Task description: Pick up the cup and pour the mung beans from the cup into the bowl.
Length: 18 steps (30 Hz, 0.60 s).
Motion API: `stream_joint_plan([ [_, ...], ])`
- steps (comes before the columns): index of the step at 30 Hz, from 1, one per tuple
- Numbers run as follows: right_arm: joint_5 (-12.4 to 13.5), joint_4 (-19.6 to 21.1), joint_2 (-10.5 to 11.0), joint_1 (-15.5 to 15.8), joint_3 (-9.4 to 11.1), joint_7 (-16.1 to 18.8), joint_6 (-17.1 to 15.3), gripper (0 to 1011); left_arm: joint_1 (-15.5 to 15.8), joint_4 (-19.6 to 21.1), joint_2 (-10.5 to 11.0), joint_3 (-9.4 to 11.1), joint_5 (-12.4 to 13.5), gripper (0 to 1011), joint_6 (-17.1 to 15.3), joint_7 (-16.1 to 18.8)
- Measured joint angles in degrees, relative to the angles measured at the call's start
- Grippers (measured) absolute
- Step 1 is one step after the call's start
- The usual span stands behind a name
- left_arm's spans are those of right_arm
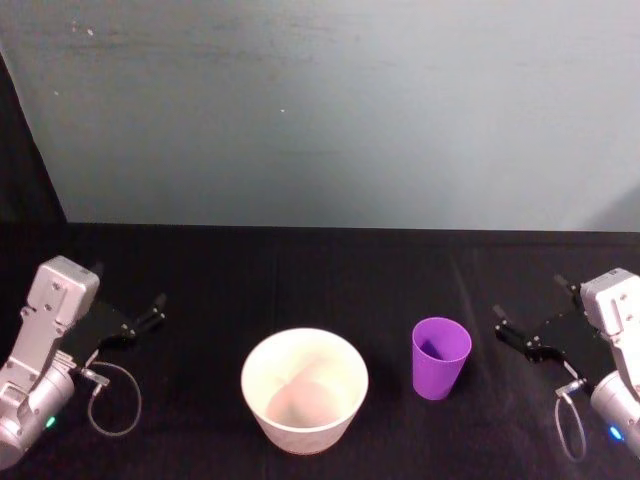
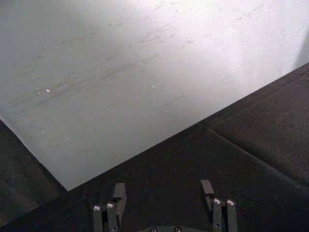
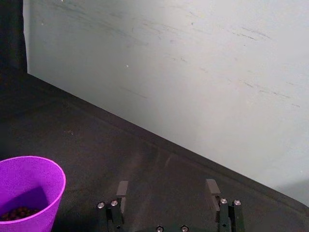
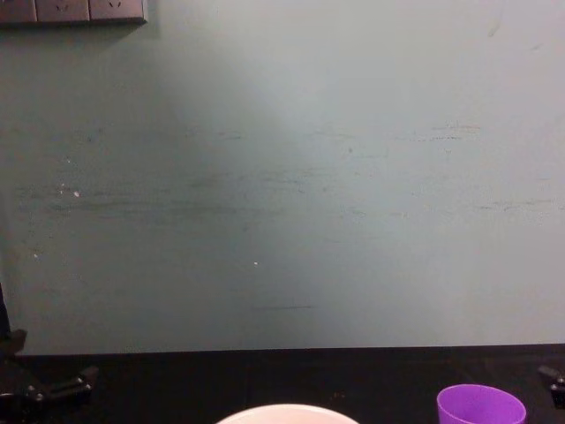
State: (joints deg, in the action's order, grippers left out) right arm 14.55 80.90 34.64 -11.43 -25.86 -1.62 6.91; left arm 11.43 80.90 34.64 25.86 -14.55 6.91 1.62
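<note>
Head view: cup upright on counter, just right of bowl; right hand nearest it, spread for the grasp; left hand parked, spread.
Right wrist view: mung beans seemingly low in cup, unpoured.
Chest view: cup and bowl apart.

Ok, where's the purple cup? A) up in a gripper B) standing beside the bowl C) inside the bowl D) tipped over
B: the cup stands upright on the table, beside the bowl and apart from it; the left gripper and right gripper sit open out at the sides.
</note>
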Motion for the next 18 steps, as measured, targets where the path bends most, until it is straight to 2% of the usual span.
stream_joint_plan([
  [18,0.0,0.0,0.0,0.0,0.0,0.0,0.0,1003,0.0,0.0,0.0,0.0,0.0,1003,0.0,0.0],
])
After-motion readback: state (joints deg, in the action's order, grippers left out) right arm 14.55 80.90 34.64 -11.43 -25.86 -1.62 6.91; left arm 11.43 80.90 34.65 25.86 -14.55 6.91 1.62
